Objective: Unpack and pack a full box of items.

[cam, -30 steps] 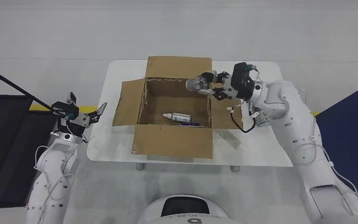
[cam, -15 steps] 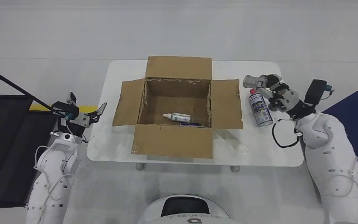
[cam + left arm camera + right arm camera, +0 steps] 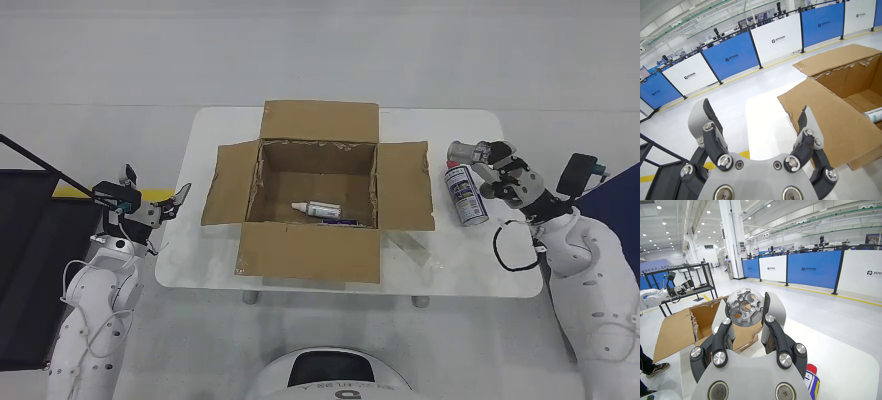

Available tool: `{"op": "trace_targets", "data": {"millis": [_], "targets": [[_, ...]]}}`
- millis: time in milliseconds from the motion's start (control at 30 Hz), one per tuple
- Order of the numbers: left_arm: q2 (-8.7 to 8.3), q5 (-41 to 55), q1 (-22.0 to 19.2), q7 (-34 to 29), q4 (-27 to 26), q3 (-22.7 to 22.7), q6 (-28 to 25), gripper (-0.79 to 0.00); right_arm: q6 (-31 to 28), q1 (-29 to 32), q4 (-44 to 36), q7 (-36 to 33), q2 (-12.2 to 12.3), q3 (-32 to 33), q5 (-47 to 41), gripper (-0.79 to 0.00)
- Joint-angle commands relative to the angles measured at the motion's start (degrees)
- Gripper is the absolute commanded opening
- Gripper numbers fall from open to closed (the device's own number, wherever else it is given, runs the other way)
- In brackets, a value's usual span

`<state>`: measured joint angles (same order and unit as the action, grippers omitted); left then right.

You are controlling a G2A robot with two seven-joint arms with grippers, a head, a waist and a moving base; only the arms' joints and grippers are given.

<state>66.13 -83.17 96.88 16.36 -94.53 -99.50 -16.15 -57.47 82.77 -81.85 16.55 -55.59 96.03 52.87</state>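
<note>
An open cardboard box [image 3: 315, 205] stands mid-table with a white tube [image 3: 320, 210] lying on its floor; the tube's end [image 3: 873, 116] shows in the left wrist view. My right gripper [image 3: 745, 309] is shut on a round grey metal part [image 3: 745, 309], held over the table's right end [image 3: 465, 152], right of the box. A blue and yellow spray can [image 3: 466, 195] with a red cap [image 3: 811, 368] lies just below that gripper. My left gripper [image 3: 755, 115] hangs open and holds nothing, off the table's left edge [image 3: 160, 207].
The box's flaps [image 3: 404, 200] spread flat over the white table [image 3: 200, 250]. A clear bit of wrap [image 3: 410, 247] lies near the front right. A black rack [image 3: 25, 260] stands left of the table. Blue and white fence panels [image 3: 772, 41] line the floor behind.
My right gripper carried the metal part out of the box and to the right, over the table's right end beside the spray can. The left arm stayed still.
</note>
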Motion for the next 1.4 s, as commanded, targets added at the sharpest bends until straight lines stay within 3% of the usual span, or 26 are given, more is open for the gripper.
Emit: {"op": "trace_targets", "data": {"millis": [0,200,367,567,867,933,1000,1200,1367], "targets": [[0.0,0.0,0.0,0.0,0.0,0.0,0.0,0.0,0.0,0.0,0.0,0.0,0.0,0.0,0.0,-0.785],[0.0,0.0,0.0,0.0,0.0,0.0,0.0,0.0,-0.5,1.3,2.4,-3.4,0.8,2.9,0.0,-0.785],[0.0,0.0,0.0,0.0,0.0,0.0,0.0,0.0,-0.4,3.0,7.1,-6.4,2.5,10.3,3.0,-0.785],[0.0,0.0,0.0,0.0,0.0,0.0,0.0,0.0,6.9,5.7,8.9,-11.6,3.4,15.7,10.6,-0.785],[0.0,0.0,0.0,0.0,0.0,0.0,0.0,0.0,15.4,3.6,10.0,-18.2,3.4,12.9,15.8,-0.785],[0.0,0.0,0.0,0.0,0.0,0.0,0.0,0.0,16.5,3.9,8.2,-25.1,4.0,13.5,20.9,-0.785],[0.0,0.0,0.0,0.0,0.0,0.0,0.0,0.0,15.8,3.9,7.2,-27.9,4.0,13.6,19.0,-0.785],[0.0,0.0,0.0,0.0,0.0,0.0,0.0,0.0,13.9,1.1,15.4,-21.4,3.9,9.0,23.3,-0.785],[0.0,0.0,0.0,0.0,0.0,0.0,0.0,0.0,13.9,1.5,15.9,-22.1,4.0,8.5,24.1,-0.785]]}}
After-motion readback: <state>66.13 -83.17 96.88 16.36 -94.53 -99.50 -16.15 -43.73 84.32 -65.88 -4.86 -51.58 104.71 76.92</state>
